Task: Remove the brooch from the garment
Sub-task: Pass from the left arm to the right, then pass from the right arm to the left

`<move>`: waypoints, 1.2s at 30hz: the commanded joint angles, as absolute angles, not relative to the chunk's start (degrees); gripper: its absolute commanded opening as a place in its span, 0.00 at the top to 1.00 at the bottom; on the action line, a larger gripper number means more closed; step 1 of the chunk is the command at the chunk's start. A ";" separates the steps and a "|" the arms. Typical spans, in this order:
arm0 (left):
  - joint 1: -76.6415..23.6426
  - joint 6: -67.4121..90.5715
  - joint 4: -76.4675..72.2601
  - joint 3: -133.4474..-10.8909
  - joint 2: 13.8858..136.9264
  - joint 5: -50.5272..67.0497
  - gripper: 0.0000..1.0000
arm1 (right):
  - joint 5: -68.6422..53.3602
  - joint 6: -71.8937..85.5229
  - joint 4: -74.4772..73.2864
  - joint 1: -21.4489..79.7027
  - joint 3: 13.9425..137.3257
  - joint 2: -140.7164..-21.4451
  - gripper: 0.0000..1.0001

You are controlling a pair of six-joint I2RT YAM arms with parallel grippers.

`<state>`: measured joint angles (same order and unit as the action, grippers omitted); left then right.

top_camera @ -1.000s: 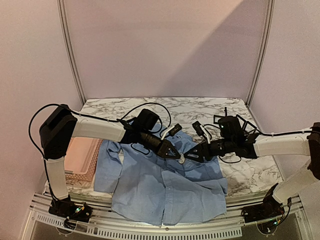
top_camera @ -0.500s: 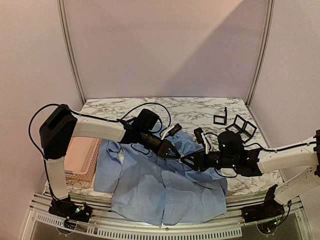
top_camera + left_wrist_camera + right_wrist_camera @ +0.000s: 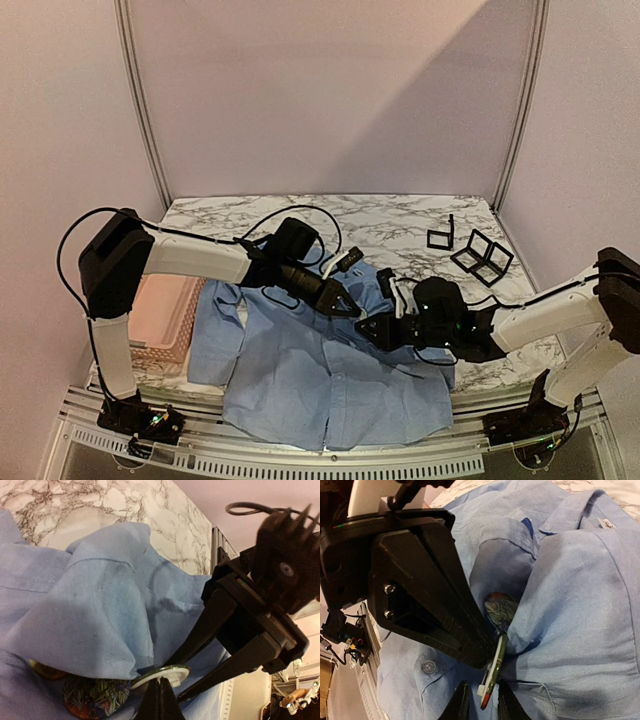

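Two grippers, left wrist view: your left gripper (image 3: 160,696) is the dark wedge at the bottom edge. Its jaws are drawn together to a point against the rim of the brooch (image 3: 161,673), and you cannot tell what, if anything, sits between them. The right gripper (image 3: 176,680) reaches in from the right with jaws parted, one finger on each side of the disc.
Brooch, left wrist view: a round, pale-rimmed disc seen almost edge-on, poking out from under a fold of the light blue shirt (image 3: 90,610). A colourful patterned patch (image 3: 92,700) lies under the same fold, and you cannot tell whether it is one piece with the disc.
Right wrist view: your own two fingers stand apart at the bottom edge. The disc is edge-on between them, closer to the right-hand finger and not clamped. The left gripper's black finger slants down to touch the disc's upper rim.
Top view: both grippers meet tip to tip over the shirt's chest and hide the brooch. The shirt lies spread on the marble table (image 3: 400,215), with the pink basket (image 3: 165,315) at its left and the black frames (image 3: 480,255) well apart at the far right.
Step in hand: likely the right-hand grasp. Centre the disc, then close squarely on its flat faces. Hold the cloth down with the left gripper and draw the brooch away slowly. If the fabric tents up with it, stop and regrip.
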<state>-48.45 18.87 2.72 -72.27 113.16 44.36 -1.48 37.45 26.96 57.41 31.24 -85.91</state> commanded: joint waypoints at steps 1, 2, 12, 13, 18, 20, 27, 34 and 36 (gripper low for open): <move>-48.74 18.98 3.27 -73.32 111.32 43.95 1.00 | 2.17 38.40 29.48 57.95 32.33 -87.14 0.83; -48.71 18.96 3.40 -73.23 111.31 43.90 1.00 | 2.40 38.36 29.49 57.93 32.30 -87.18 0.85; -48.71 15.95 5.39 -72.41 108.02 37.86 0.91 | 5.43 38.38 25.78 57.94 32.88 -85.93 1.00; -48.69 15.14 5.28 -71.77 106.75 36.25 0.87 | 5.11 37.79 24.61 57.94 33.32 -85.39 1.00; -48.48 11.51 5.22 -69.62 101.95 31.75 0.57 | 0.01 32.31 15.93 56.53 35.27 -81.45 1.00; -48.19 10.41 7.15 -70.45 102.05 32.59 0.50 | -5.44 29.68 13.00 54.50 35.67 -78.40 1.00; -48.16 9.71 9.41 -72.61 103.54 38.90 0.39 | -20.68 21.42 0.33 49.13 42.03 -74.17 1.00; -48.16 10.77 7.88 -72.01 102.74 40.13 0.36 | -24.34 16.89 -6.28 47.98 47.34 -77.66 1.00; -48.16 10.64 8.14 -71.99 102.74 39.89 0.35 | -25.19 16.38 -6.19 47.83 47.90 -78.30 1.00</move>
